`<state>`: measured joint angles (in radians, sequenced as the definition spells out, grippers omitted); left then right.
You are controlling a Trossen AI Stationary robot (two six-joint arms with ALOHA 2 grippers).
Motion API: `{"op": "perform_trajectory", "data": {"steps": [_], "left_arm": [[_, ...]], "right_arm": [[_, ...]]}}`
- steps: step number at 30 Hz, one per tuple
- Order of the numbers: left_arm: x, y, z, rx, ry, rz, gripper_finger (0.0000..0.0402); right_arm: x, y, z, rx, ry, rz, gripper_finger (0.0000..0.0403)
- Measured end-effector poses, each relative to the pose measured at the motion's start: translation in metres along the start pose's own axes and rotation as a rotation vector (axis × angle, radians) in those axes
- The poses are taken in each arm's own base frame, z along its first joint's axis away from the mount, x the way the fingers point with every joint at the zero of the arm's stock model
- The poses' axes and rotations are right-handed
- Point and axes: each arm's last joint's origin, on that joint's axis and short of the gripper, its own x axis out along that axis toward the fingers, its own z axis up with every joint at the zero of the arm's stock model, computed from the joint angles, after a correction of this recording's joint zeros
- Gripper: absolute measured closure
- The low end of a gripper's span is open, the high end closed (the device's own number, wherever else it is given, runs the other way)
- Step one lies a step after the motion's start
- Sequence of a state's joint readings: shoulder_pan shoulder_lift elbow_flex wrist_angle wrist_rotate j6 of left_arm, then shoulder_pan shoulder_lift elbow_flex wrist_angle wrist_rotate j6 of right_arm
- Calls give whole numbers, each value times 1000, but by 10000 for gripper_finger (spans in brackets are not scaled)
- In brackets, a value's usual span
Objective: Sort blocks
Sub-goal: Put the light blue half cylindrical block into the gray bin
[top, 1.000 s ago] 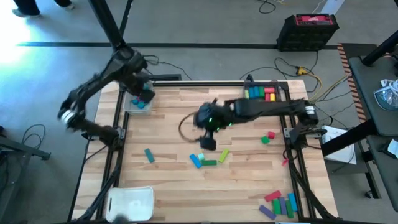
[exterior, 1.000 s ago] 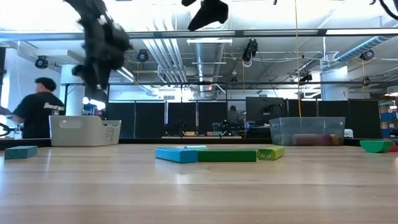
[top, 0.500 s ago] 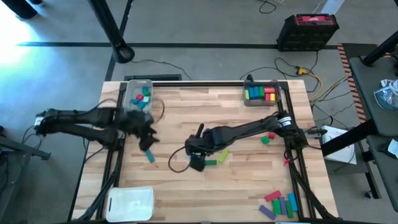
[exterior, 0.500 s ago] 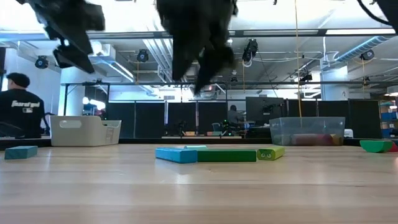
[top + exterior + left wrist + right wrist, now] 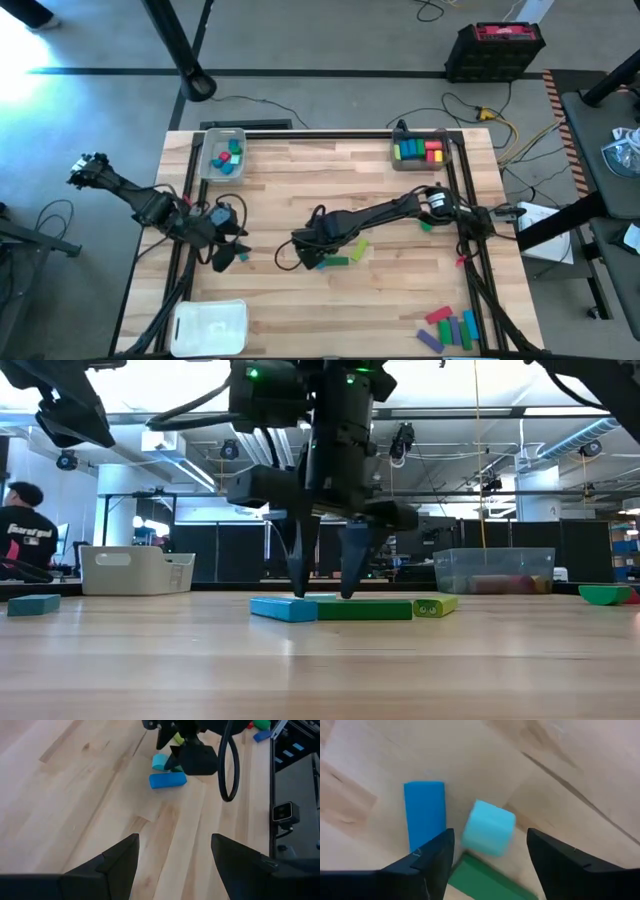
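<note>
Our right pincer hangs spread over the light-blue cube beside the blue bar; our left pincer hovers spread above the desk.

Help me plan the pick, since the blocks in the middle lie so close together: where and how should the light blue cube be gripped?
Come straight down, as the right gripper already does with its fingers open. Grip the light blue cube across its two free side faces: the blue bar lies apart on one side, the other side is bare wood. Avoid the face toward the green bar, which seems to touch it.
</note>
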<state>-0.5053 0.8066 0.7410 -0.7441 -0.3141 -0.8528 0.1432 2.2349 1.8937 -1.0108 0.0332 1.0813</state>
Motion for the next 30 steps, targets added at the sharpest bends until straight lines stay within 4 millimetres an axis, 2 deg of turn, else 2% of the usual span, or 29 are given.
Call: {"op": "perform_trajectory", "data": {"steps": [5, 11, 16, 19, 20, 23, 26, 28, 30], "left_arm": [[1, 0, 0, -4, -2, 0, 168], [1, -2, 4, -12, -68, 16, 169], [1, -8, 12, 28, -198, 11, 169], [1, -13, 17, 80, -262, -23, 169], [1, -14, 18, 102, -274, -30, 169], [-2, -15, 21, 171, -298, -38, 169], [-14, -16, 27, 225, -347, -44, 169], [-26, -17, 34, 252, -400, -39, 167], [-38, -19, 42, 284, -448, -30, 162]], "right_arm": [[10, 0, 2, 12, 9, 1, 178], [20, -1, 4, 123, 32, -13, 197], [28, -2, 4, 224, 67, -28, 242], [30, -2, 4, 220, 65, -32, 280], [30, -2, 5, 211, 65, -30, 281], [16, -5, 9, 189, 58, -1, 281], [-7, -5, 15, 167, -11, 48, 281], [-41, -8, 20, 146, -74, 121, 281], [-84, -12, 27, 129, -153, 243, 281]]}}
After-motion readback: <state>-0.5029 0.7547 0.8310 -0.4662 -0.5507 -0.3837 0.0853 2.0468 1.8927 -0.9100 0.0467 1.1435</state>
